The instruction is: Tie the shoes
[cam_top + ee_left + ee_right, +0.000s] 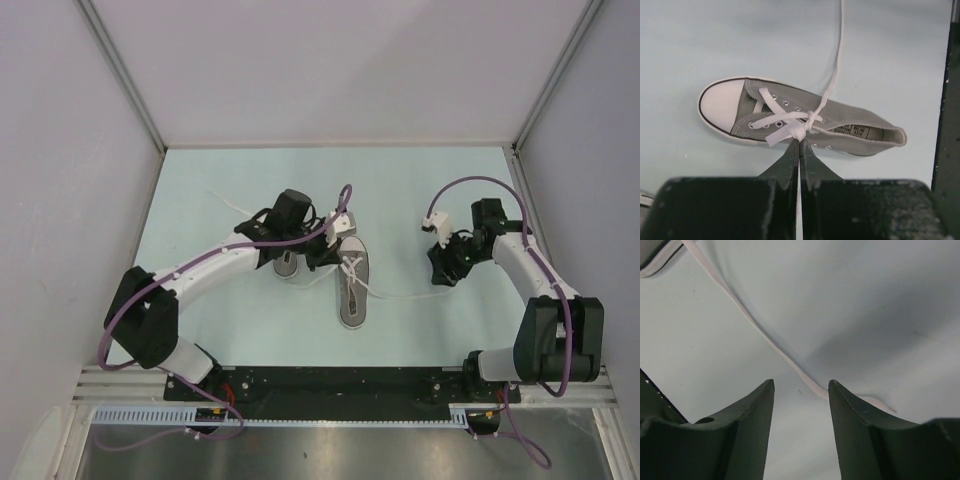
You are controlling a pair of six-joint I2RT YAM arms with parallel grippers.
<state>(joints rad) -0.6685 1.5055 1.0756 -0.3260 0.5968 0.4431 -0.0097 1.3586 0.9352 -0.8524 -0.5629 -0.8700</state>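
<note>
Two grey shoes with white toe caps lie mid-table. One shoe [352, 285] points its toe away from me; the other shoe [287, 264] is partly hidden under my left arm. My left gripper [325, 250] is shut on a bunched white lace [799, 131] over the eyelets of the near shoe [850, 131], fingertips [794, 150] pressed together just beside the upper. The lace's other strand [400, 297] trails right across the table. My right gripper [440, 272] is open and empty, low over that strand [775, 347], which passes just ahead of its tips [801, 385].
Pale green table top [250, 180] boxed in by white walls at the back and both sides. A loose lace [225, 203] from the left shoe runs toward the back left. The arm bases and a metal rail [330, 385] sit at the near edge.
</note>
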